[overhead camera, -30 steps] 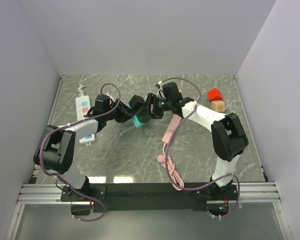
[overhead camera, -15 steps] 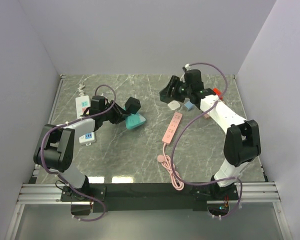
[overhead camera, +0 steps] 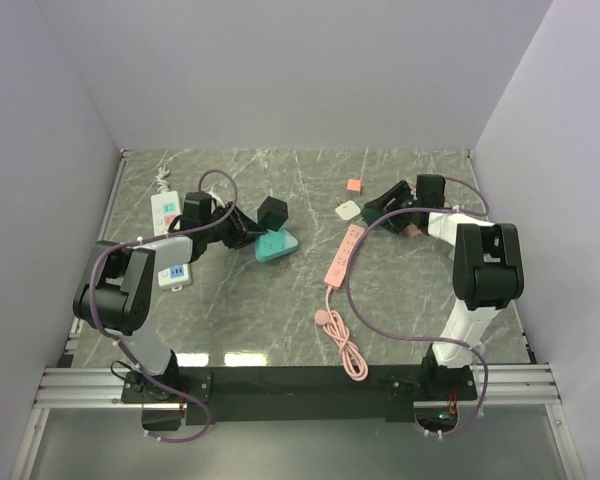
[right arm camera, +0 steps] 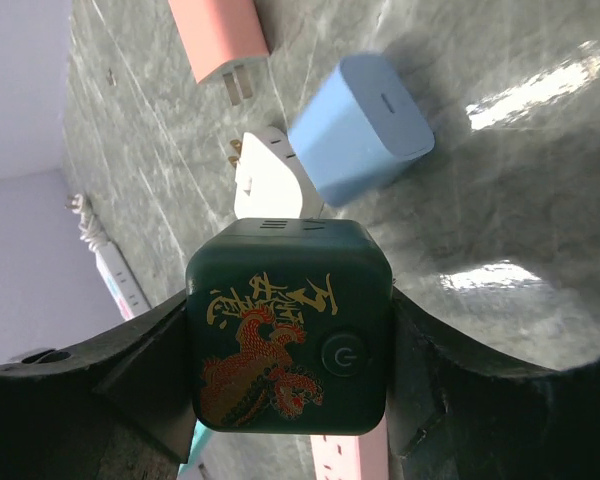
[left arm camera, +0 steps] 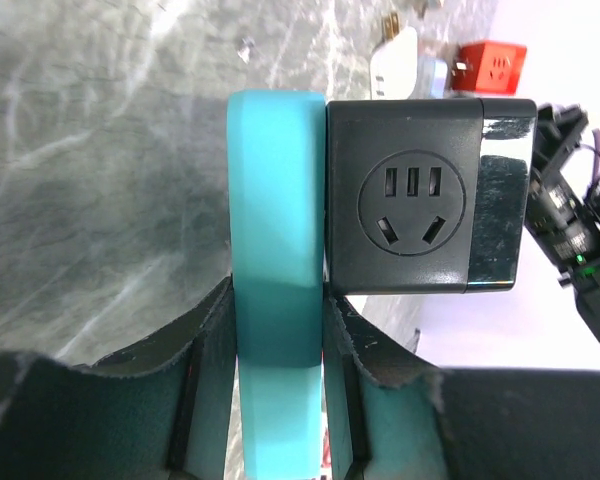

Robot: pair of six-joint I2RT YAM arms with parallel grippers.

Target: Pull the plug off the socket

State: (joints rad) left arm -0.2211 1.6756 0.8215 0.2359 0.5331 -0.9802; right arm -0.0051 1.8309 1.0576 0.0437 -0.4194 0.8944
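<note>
Teal plastic marks the socket block [left arm camera: 275,200], clamped edge-on between the closed jaws of the left tool [left arm camera: 277,385]. A black outlet cube [left arm camera: 425,195] sits flush against its right face. The plug, as I judge it, is the dark green cube [right arm camera: 285,300] with a dragon print, gripped squarely by the right tool [right arm camera: 288,380] and free of the socket. In the overhead view that cube is well apart from the block, off to the robot's right, and the pink power strip [overhead camera: 344,252] lies on the bench [overhead camera: 240,310] between the two arms. Separation looks done. The next move likely turns on the bench just beyond the right tool, where a blue charger [right arm camera: 360,130] and a white plug [right arm camera: 265,185] lie close together, leaving little room to set the cube down.
</note>
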